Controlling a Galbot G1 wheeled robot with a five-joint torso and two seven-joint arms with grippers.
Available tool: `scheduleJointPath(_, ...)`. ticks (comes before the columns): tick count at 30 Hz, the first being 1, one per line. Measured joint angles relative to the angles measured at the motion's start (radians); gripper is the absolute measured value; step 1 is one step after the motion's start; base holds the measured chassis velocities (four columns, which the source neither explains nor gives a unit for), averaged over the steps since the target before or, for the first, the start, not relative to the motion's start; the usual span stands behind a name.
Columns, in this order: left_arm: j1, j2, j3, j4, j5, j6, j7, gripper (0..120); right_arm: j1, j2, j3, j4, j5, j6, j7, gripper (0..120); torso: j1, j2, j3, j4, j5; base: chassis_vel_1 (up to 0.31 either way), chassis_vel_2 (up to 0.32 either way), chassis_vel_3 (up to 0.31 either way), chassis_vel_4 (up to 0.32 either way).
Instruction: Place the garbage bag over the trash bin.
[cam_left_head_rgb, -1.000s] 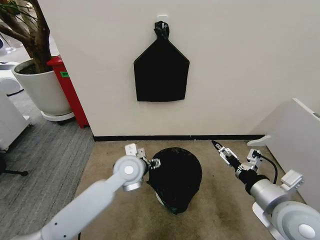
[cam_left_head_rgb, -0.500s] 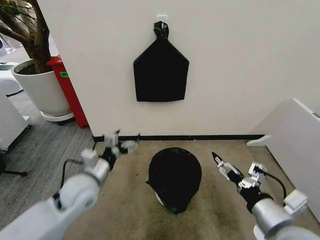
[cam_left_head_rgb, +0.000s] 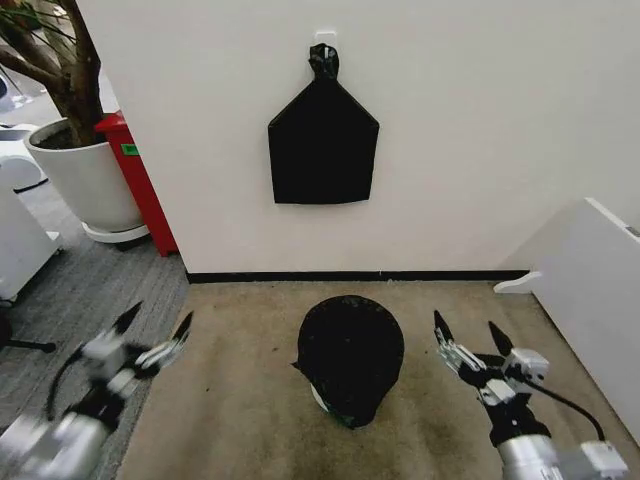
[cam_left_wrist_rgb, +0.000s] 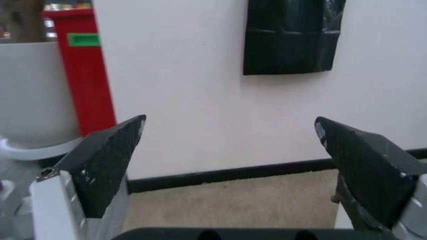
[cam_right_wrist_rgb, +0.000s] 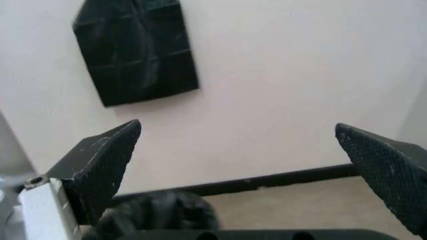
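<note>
The glossy black garbage bag (cam_left_head_rgb: 350, 355) is draped over the trash bin, covering its top and sides. Only a pale sliver of the trash bin (cam_left_head_rgb: 321, 399) peeks out under the bag's hem. My left gripper (cam_left_head_rgb: 157, 320) hangs open at the left, well clear of the bag, with nothing between its fingers (cam_left_wrist_rgb: 107, 160). On the bag's other side, my right gripper (cam_left_head_rgb: 467, 328) is open too and holds nothing. In the right wrist view, the bag's crinkled top (cam_right_wrist_rgb: 160, 215) lies beyond the open right gripper (cam_right_wrist_rgb: 237, 125).
A flat black house-shaped bundle (cam_left_head_rgb: 322, 140) hangs on the white wall behind the bin. A large white plant pot (cam_left_head_rgb: 85, 180) and a red cabinet (cam_left_head_rgb: 140, 185) stand at the back left. A white panel (cam_left_head_rgb: 600, 290) leans at the right. Brown carpet surrounds the bin.
My left gripper has left the bag's left edge and swung up to the left, now open. The right gripper has drawn back toward me and stayed open. The bag stays on the bin.
</note>
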Motion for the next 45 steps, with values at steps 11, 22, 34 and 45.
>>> scheduleJointPath(11,0.065,-0.147,0.069,-0.118,0.146,0.003,-0.023,100,-0.26,0.03,0.056,-0.096,-0.004,0.312,-0.09,100,0.0,0.0,0.0,-0.0009,0.0001,0.0,0.0,0.0,0.0)
scheduleJointPath(22,0.06,-0.144,0.085,-0.122,0.152,0.013,-0.036,100,-0.263,0.028,0.047,-0.096,-0.002,0.319,-0.072,100,0.0,0.0,0.0,-0.0006,0.0,0.0,0.0,0.0,0.0)
scheduleJointPath(34,0.057,-0.142,0.086,-0.119,0.149,0.014,-0.038,100,-0.26,0.027,0.047,-0.094,0.001,0.313,-0.07,100,0.0,0.0,0.0,-0.0006,0.0,0.0,0.0,0.0,0.0)
scheduleJointPath(45,0.056,-0.141,0.087,-0.118,0.148,0.015,-0.038,100,-0.259,0.027,0.047,-0.094,0.002,0.311,-0.069,100,0.0,0.0,0.0,-0.0006,0.0,0.0,0.0,0.0,0.0)
